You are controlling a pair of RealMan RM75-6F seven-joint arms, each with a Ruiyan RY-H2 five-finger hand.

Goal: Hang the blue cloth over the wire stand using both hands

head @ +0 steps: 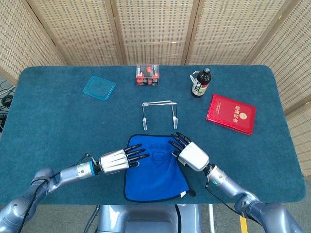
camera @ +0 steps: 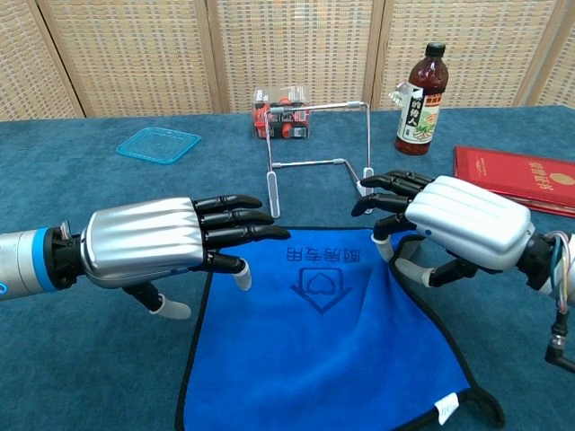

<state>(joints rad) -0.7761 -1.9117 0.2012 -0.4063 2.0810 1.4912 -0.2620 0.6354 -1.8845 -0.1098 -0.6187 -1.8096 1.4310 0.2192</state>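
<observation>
Woven cane screens stood behind a desk [head: 48,107] covered in dark teal cloth. Near the front edge lay the blue cloth [head: 154,167] [camera: 323,350], flat and spread out, black-edged, with a printed emblem and a small white tag at its near right corner. Just beyond its far edge stood the wire stand [head: 159,112] [camera: 319,153], upright on its two feet and bare, not touching the cloth. The left hand [head: 116,160] [camera: 148,241] reached in from the left, palm down, its fingers [camera: 235,220] stretched out and somewhat apart over the cloth's far left corner — released, grasping nothing; in the chest view it appeared to hover rather than rest on the fabric. The right hand [head: 190,154] [camera: 458,224] sat at the cloth's far right corner, fingers bent downward toward the edge; the pictures did not settle whether it pinched the fabric, touched it or grasped nothing, so its state could not be told. Further back stood a clear box [head: 147,75] with red and black items inside, behind the stand, and a translucent blue lid [head: 99,88] lay flat to the left. On the right side a dark bottle [head: 200,82] [camera: 422,87] stood upright — and near it, toward the front, a red booklet [head: 231,113] [camera: 517,177] lay flat.
</observation>
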